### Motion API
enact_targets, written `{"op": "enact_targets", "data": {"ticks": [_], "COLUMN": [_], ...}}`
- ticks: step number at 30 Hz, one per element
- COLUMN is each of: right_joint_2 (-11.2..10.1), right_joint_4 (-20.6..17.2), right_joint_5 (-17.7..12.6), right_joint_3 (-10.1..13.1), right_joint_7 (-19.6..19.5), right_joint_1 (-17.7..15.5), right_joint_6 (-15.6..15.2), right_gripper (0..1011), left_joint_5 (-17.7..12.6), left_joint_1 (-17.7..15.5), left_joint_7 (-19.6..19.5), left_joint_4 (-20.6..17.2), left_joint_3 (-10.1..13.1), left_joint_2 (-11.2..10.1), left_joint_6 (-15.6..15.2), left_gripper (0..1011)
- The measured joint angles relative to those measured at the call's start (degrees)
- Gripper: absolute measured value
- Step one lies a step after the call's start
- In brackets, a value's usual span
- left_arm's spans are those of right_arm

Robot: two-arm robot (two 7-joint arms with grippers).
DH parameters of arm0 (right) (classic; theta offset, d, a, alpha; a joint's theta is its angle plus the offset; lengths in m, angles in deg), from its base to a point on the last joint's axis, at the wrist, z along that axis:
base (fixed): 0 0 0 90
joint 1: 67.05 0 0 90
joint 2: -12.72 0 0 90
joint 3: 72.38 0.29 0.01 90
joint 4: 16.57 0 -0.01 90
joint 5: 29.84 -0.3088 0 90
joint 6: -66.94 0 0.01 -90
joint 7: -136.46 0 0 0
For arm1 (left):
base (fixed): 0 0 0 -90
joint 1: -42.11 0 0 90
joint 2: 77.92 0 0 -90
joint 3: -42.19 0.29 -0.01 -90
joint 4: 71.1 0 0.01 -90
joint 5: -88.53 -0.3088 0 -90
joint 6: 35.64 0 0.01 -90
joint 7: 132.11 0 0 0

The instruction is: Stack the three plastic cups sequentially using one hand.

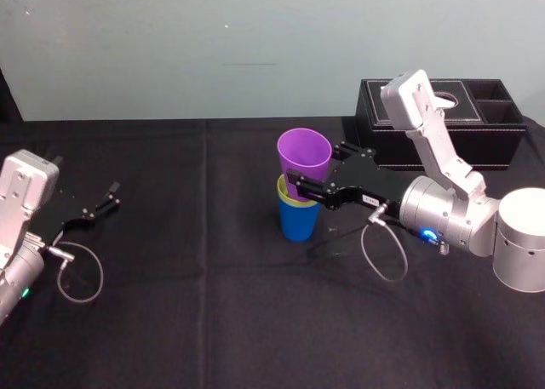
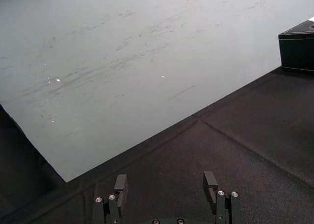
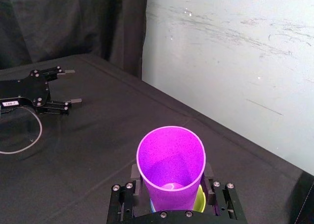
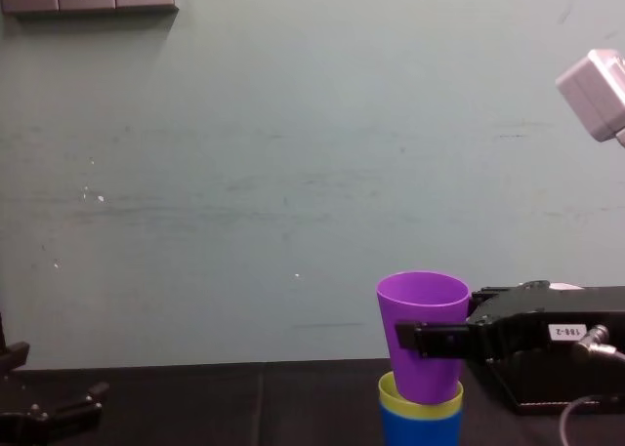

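The right gripper (image 1: pixel 311 178) (image 3: pixel 171 185) (image 4: pixel 430 339) reaches in from the right side of the black table (image 1: pixel 196 304), its fingers held wide apart around the purple cup (image 1: pixel 304 155) (image 3: pixel 170 160) (image 4: pixel 423 314), one on each side about halfway up. The cup stands mouth up between the fingers, leaning slightly in the head view. Its base sits inside the rim of the yellow-green cup (image 1: pixel 289 199) (image 3: pixel 200 199) (image 4: pixel 420 402), just below the claw, and most of its wall rises above that rim. Whether it is pressed fully home cannot be told. The yellow-green cup is nested in the blue cup (image 1: pixel 299 221) (image 4: pixel 420 428), which stands on the cloth directly under the gripper, so that only a thin lime band shows above the blue. A black tissue box (image 1: pixel 498 142) (image 2: pixel 298 50) lies behind the claw and its silver-grey arm, near the pale wall (image 4: pixel 244 173). A loop of cable (image 1: pixel 379 253) hangs from the wrist behind the gripper. Well apart from the claw, across bare cloth on the far left of the table, the left gripper (image 1: pixel 113 195) (image 2: pixel 165 182) (image 3: pixel 73 86) is held still in the air with its fingers spread wide and nothing between them.
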Motion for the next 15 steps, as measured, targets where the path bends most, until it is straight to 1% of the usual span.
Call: {"op": "enact_targets", "data": {"ticks": [15], "right_joint_2": [0.88], "right_joint_4": [2.23], "right_joint_5": [0.33], "right_joint_3": [-0.39], "right_joint_7": [0.53], "right_joint_1": [0.78], "right_joint_6": [0.50], "right_gripper": [722], "left_joint_5": [0.00], "left_joint_1": [0.00], "left_joint_7": [0.00], "left_joint_4": [0.00], "left_joint_3": [0.00], "left_joint_2": [0.00], "left_joint_6": [0.00], "left_gripper": [1010]}}
